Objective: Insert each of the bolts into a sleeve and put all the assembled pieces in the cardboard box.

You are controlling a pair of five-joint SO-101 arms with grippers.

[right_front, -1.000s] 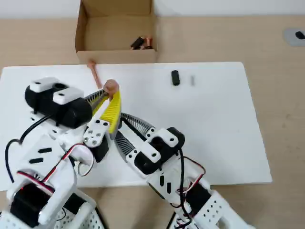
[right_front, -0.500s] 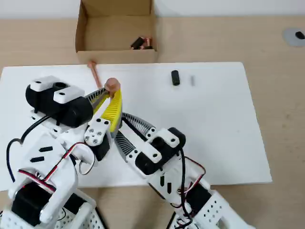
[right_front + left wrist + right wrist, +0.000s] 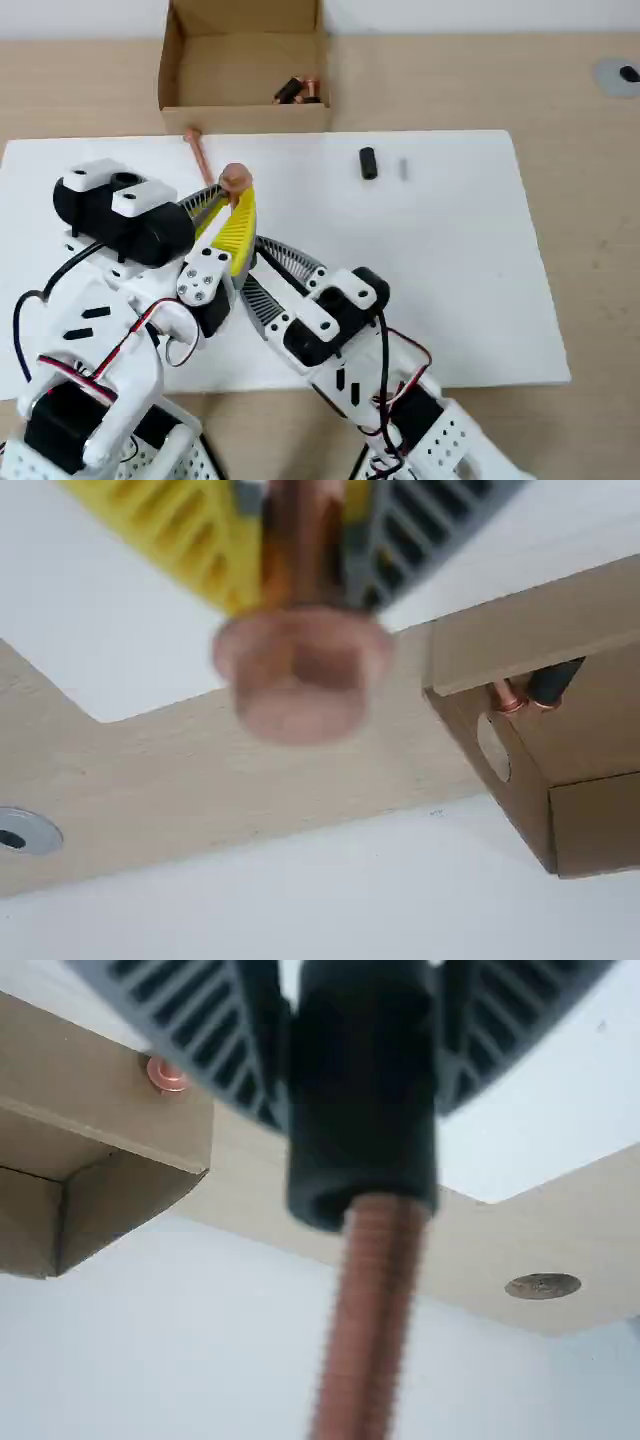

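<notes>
My left tool point(image 3: 300, 575) pinches the bolt point(image 3: 300, 680), my right tool point(image 3: 362, 1060) the sleeve point(image 3: 362, 1160); the shank runs along its bore and pokes out.

It looked like a robotics lab bench — a wooden desk point(image 3: 450, 80) with a cable grommet point(image 3: 618, 75), a white mat point(image 3: 450, 260), a left arm point(image 3: 105, 310) and a right arm point(image 3: 345, 335) trailing bare wires.

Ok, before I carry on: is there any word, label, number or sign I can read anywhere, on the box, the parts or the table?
None: no readable text in any view.
The cardboard box, the bolt, the sleeve and the white mat all look plain, with no print or markings.
</notes>
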